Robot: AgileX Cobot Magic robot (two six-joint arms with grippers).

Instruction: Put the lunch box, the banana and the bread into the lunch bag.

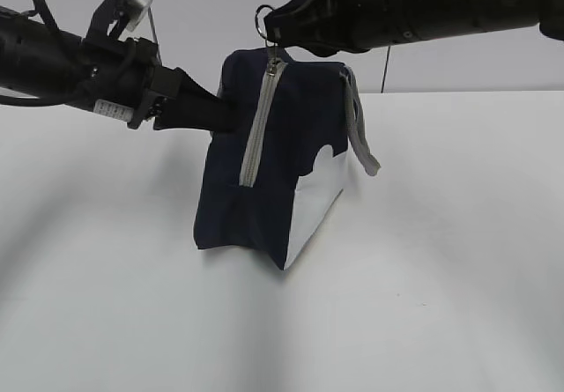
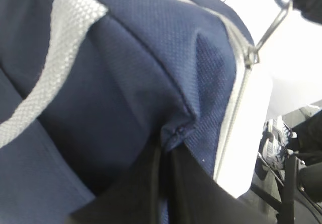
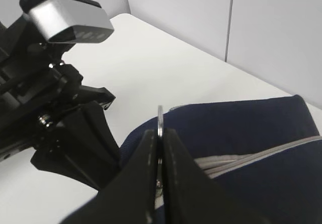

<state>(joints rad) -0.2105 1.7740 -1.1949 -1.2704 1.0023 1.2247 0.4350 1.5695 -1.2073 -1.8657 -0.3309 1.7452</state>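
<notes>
Left pincer is pinched on the lunch bag's end fabric; right pincer is clamped on its zipper ring above.

Navy-blue lunch bag on a plain white bench, grey zipper running down its face, grey woven webbing handle, white end panel. Both pincers are black, left and right.

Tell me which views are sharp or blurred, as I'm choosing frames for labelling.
Exterior view: even, soft light, the lunch bag sharp, faint shadows on the table. Left wrist view: fabric weave crisp, the left gripper a dark blur at the bottom, the background washed out. Right wrist view: the right gripper on the zipper ring slightly soft.
</notes>
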